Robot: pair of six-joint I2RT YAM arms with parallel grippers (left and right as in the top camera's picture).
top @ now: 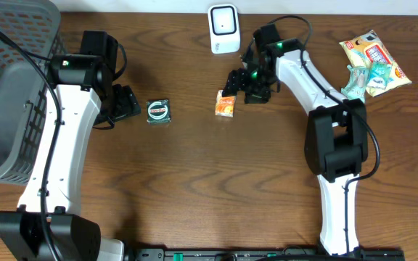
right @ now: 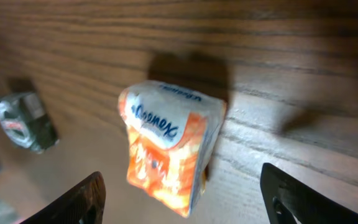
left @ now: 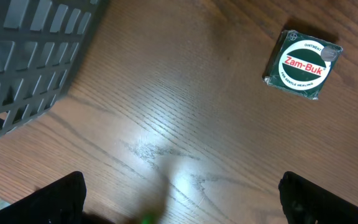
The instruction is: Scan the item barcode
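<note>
Lying face up, green box (left: 302, 64) reads "Zam-Buk"

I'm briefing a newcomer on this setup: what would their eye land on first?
The orange-and-white packet lying near the middle of the table, with the right end effector open close by it, just below the white scanner. Next, the green Zam-Buk box to its left, and the grey basket at the far left edge.
</note>
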